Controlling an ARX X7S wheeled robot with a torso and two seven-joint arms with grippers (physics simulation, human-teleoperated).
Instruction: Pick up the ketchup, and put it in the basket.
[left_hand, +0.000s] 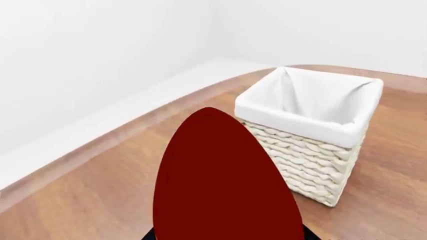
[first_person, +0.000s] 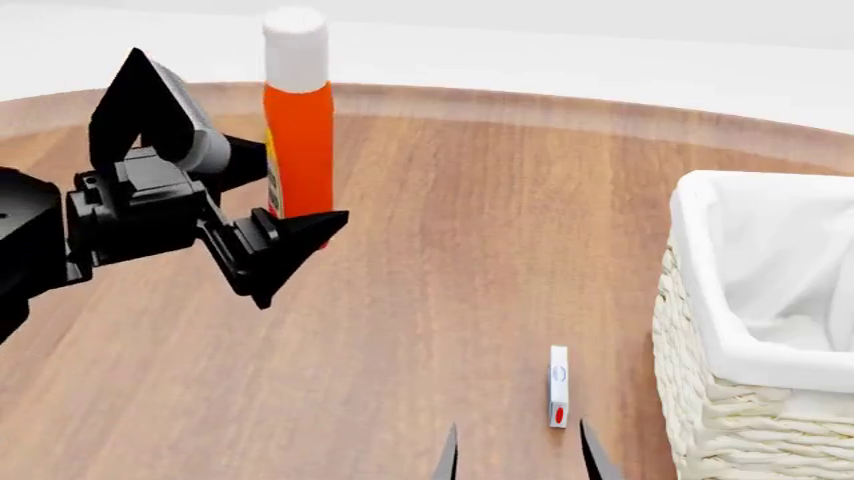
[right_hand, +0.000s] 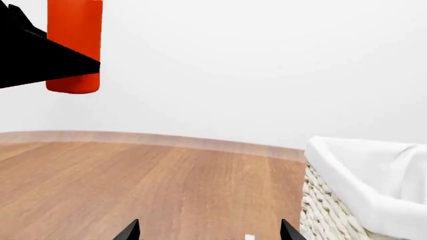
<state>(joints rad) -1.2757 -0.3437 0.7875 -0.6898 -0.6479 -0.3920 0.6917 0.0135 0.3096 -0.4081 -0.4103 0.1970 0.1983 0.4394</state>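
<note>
Both grippers visible: left gripper (first_person: 254, 215) clamping ketchup (first_person: 296, 120) aloft above worktop (first_person: 441, 250), well apart from basket (first_person: 701, 300); right gripper (first_person: 518, 455) wide.

Your route across the wooden surface (first_person: 441, 240) toward the basket (first_person: 747, 330) at 3 o'clock is open; only the small white box (first_person: 558, 385) lies low beside it.

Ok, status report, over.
Left gripper shut on ketchup, lifted off table. Right gripper open, low. Basket at right, small white box beside it.
</note>
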